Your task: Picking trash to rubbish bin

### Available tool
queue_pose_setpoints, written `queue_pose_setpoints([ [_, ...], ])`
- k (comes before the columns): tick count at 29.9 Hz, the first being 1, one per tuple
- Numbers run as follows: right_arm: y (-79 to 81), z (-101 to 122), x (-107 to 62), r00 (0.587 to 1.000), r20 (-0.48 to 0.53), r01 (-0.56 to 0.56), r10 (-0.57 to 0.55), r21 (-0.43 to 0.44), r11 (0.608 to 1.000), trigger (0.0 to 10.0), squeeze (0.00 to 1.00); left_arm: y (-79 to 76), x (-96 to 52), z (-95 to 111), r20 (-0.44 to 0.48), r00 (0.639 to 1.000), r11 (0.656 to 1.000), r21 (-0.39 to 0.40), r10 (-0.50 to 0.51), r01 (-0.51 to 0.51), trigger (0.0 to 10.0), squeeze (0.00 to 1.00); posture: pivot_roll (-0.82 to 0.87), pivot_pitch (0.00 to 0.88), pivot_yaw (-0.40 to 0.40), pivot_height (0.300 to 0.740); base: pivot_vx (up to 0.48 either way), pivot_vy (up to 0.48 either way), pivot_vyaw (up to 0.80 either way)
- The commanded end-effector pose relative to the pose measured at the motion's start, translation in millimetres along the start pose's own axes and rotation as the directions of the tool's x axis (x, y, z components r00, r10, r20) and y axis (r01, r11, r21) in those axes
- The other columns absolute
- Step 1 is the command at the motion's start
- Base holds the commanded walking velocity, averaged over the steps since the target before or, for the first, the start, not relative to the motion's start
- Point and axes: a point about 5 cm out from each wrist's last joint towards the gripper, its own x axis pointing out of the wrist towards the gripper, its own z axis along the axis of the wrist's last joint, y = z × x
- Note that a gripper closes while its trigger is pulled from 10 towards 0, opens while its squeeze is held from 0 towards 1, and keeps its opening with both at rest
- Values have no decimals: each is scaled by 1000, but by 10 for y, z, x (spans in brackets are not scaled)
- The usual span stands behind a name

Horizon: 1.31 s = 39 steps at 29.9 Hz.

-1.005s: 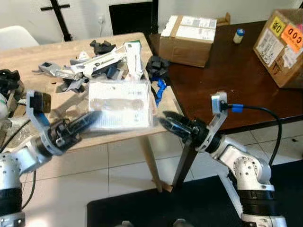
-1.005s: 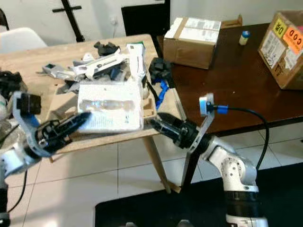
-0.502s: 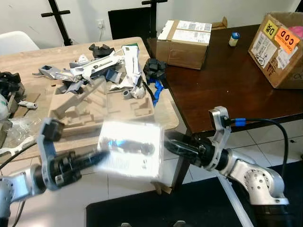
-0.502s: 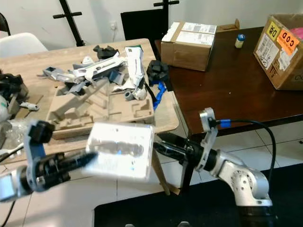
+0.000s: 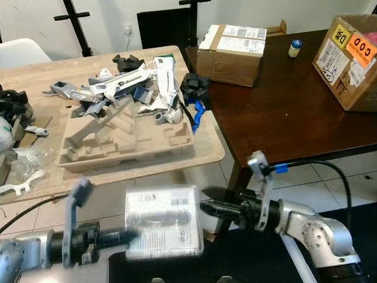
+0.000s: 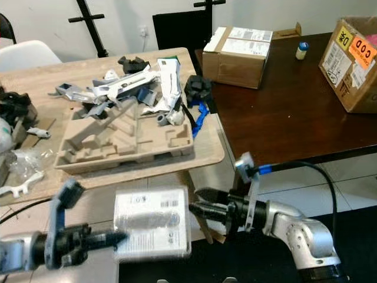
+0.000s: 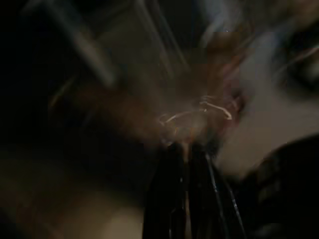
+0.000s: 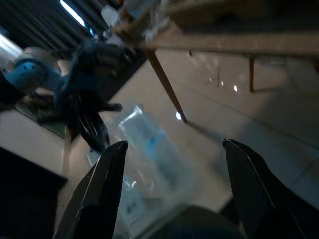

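Left eye view, clear labelled plastic package (image 5: 164,221), blurred

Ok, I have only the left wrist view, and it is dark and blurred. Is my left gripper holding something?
Observer: Yes. The left gripper pinches one edge of a clear plastic package with a printed label.
Operator: Is the package on the table?
Observer: No. It hangs in front of the wooden table, lower than its edge, above the tiled floor.
Operator: And the right gripper?
Observer: The right gripper is open, with its tips near the package's opposite edge. I cannot tell whether they touch it.
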Motion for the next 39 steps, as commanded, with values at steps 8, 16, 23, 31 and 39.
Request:
queue_pose_setpoints([
  [8, -313, -644, 2, 905, -320, 248, -279, -133, 960, 10000, 0, 655, 1, -472, -165, 802, 819, 85, 574, -568, 0, 0, -23, 125, 82, 740, 0, 0, 0],
  [16, -624, -895, -67, 764, -279, 547, -582, -198, 813, 10000, 0, 970, 110, -571, 31, 573, 573, 13, 819, -820, 0, 0, -27, 122, 85, 740, 0, 0, 0],
  [23, -701, -1507, -271, 493, -356, 771, -794, -245, 588, 10000, 0, 1105, 328, -855, 79, 410, 417, -155, 909, -895, 0, 0, -39, 105, 64, 740, 0, 0, 0],
  [31, -584, -1977, -484, 296, -434, 934, -851, -57, 354, 10000, 0, 1150, 503, -1020, 23, 358, 352, -248, 933, -902, 10000, 0, -25, 110, 27, 740, 0, 0, 0],
  [39, -528, -2124, -375, 272, -494, 920, -826, -119, 374, 10000, 0, 1183, 723, -963, 5, 333, 327, -198, 943, -924, 10000, 0, -53, 101, 36, 740, 0, 0, 0],
])
